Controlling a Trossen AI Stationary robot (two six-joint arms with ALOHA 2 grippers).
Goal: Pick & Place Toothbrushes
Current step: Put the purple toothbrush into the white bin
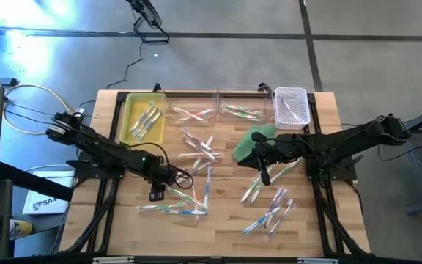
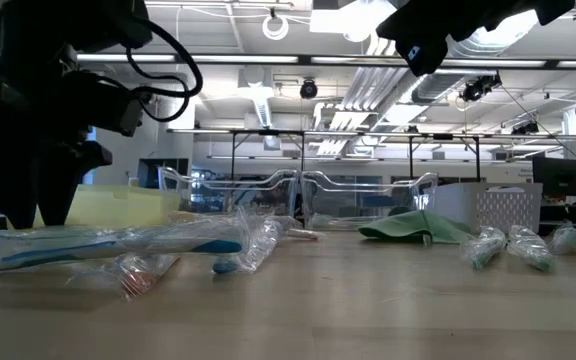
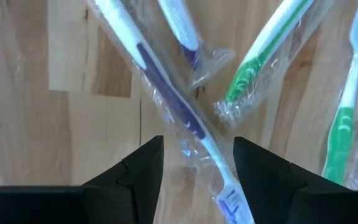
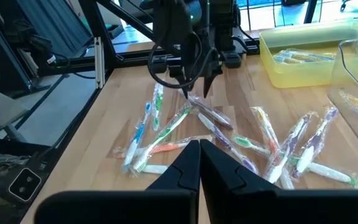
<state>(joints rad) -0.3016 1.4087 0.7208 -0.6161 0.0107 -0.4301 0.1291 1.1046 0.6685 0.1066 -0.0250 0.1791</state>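
left gripper (image 3: 197, 165) fingers apart, astride purple toothbrush (image 3: 166, 93) beside yellow tray (image 1: 127, 121) | light, slick wrapper: pinch handle mid-shaft | right gripper (image 4: 199, 163) fingers together, waiting

Yellow bin (image 1: 128, 117), clear trays (image 1: 193, 103), white basket (image 1: 292, 108), green cloth (image 1: 249, 142) (crumpled)

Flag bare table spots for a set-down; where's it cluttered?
Free: the wood along the table's near-left edge, and a strip at centre-bottom between the two toothbrush piles. Crowded: mid-table around the green cloth and the back-edge bins.
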